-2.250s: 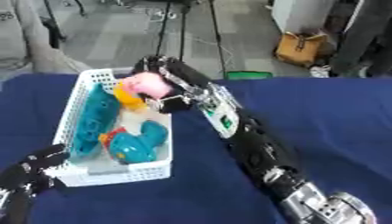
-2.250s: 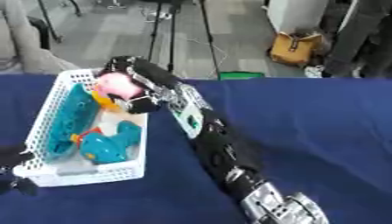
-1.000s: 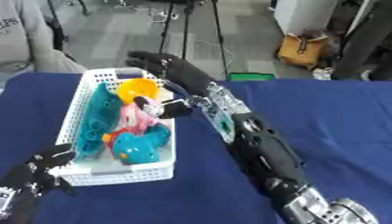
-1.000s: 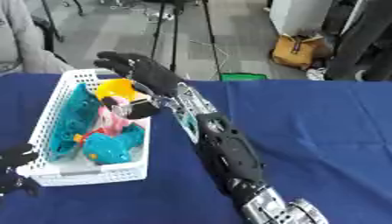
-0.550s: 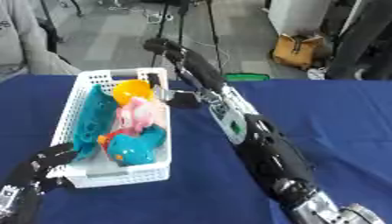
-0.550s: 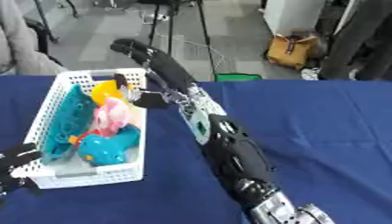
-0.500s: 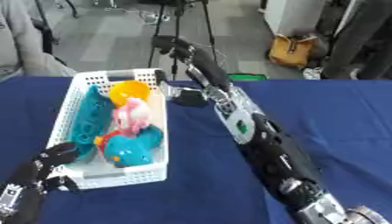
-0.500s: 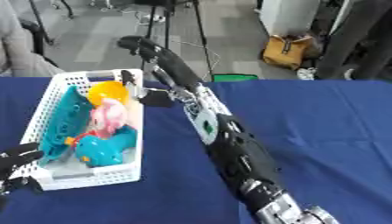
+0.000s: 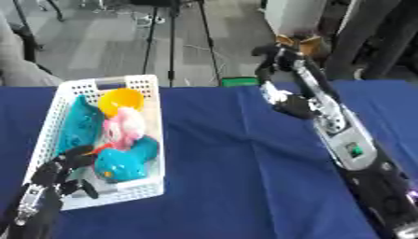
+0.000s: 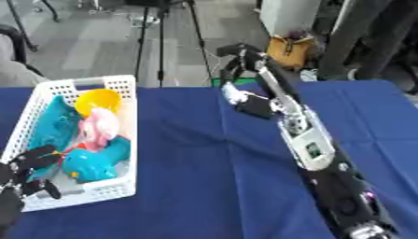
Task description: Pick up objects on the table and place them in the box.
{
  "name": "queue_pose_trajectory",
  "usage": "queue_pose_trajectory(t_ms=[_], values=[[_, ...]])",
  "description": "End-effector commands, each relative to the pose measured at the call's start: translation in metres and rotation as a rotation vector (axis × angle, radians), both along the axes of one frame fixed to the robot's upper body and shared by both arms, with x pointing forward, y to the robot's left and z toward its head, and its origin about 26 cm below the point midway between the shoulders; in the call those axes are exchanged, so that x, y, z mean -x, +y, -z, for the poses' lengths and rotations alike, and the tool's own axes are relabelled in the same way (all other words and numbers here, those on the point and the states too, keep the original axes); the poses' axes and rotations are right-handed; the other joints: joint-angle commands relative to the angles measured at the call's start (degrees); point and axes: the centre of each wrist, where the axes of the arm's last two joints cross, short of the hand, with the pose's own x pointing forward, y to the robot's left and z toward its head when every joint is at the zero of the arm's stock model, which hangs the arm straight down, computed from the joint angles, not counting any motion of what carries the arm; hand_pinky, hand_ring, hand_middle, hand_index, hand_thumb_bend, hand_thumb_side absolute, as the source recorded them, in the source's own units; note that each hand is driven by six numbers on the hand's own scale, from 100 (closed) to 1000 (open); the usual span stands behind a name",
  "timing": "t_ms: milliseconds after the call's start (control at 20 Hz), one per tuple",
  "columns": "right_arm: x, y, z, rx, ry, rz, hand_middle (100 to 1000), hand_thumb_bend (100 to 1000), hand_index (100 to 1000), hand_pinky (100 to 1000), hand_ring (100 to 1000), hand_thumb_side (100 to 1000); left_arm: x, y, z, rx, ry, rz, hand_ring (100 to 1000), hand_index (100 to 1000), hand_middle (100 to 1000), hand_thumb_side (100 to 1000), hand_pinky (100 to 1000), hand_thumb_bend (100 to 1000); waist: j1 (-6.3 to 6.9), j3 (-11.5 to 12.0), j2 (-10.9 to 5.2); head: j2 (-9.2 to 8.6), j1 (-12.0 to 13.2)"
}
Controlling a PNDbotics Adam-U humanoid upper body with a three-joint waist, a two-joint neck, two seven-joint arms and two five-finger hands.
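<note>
1. Right hand [image 9: 277, 58] is seen raised at the far edge of the table, well apart from the basket, with its fingers curled downward and nothing held in them.
2. Left hand [image 9: 61, 170] is seen at the lower left, against the near corner of the basket; its dark fingers are loosely curled over the rim area, and whether the rim is actually gripped cannot be told.
3. A white basket [image 9: 155, 140] of perforated plastic, rectangular in shape, is set on the left part of the table, its long axis running from near to far.
4. Four toys are held inside the basket:
   - a yellow rounded toy [image 9: 121, 99] is placed at the far end;
   - a pink toy [image 9: 127, 128] with a lumpy outline is laid just in front of it, touching it;
   - a teal elongated toy [image 9: 75, 126] is stretched along the left wall, its length matching the basket's long axis;
   - a blue rounded toy [image 9: 122, 161] with a small orange patch is lodged at the near end, tilted toward the right wall.
5. A dark blue cloth [image 9: 237, 186], slightly creased, is spread over the table.
</note>
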Motion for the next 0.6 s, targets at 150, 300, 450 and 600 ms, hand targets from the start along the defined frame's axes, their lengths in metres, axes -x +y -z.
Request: queue_pose_trajectory(t_ms=[150,300,450,600], values=[[0.038,-0.037,-0.017,-0.022,0.021,0.031,693,100,821,420,545,542,0.000,0.008,-0.006,-0.012,-0.023,-0.029,864,741,839,1000,452,280,0.30,-0.94,-0.76,1.85,1.37],[0.052,-0.044,-0.009,-0.057,0.050,0.053,691,100,825,414,540,548,0.000,0.008,-0.005,-0.011,-0.023,-0.036,864,742,840,1000,452,279,0.63,-1.25,-0.86,3.21,1.66],[0.061,-0.048,-0.005,-0.094,0.065,0.074,687,100,825,411,536,553,0.001,0.009,-0.004,-0.009,-0.021,-0.038,864,742,840,1000,452,279,0.79,-0.95,-1.03,4.16,1.60],[0.069,-0.051,0.004,-0.124,0.098,0.101,679,100,828,402,528,571,0.002,0.008,-0.003,-0.012,-0.015,-0.038,866,744,841,1000,452,277,1.05,-1.08,-1.05,5.38,1.47]])
